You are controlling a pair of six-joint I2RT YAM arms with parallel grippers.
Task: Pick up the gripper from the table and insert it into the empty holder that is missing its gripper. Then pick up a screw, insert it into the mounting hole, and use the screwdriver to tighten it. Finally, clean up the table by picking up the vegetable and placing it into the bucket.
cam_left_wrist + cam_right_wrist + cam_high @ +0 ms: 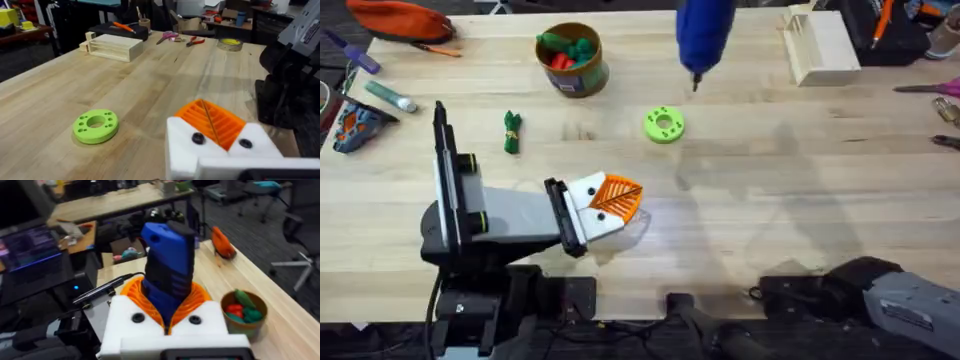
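Observation:
My right gripper (167,302) is shut on the blue screwdriver (167,260), orange pads on both sides of its body. From overhead the screwdriver (705,35) hangs over the table's far side, thin tip down, behind the lime-green disc (664,124). My left gripper (625,200) rests low near the front middle, its orange pads (220,122) pressed together with nothing between them. The dark green vegetable (512,131) lies on the table left of the disc. The tan bucket (590,75) stands at the back with red and green toy pieces inside. The loose gripper, empty holder and screw are out of view.
A pale wooden box (820,45) stands at the back right, with hand tools (945,100) along the right edge. An orange pouch (400,18) and small items (360,125) lie at the far left. The disc (96,125) lies close ahead of my left gripper.

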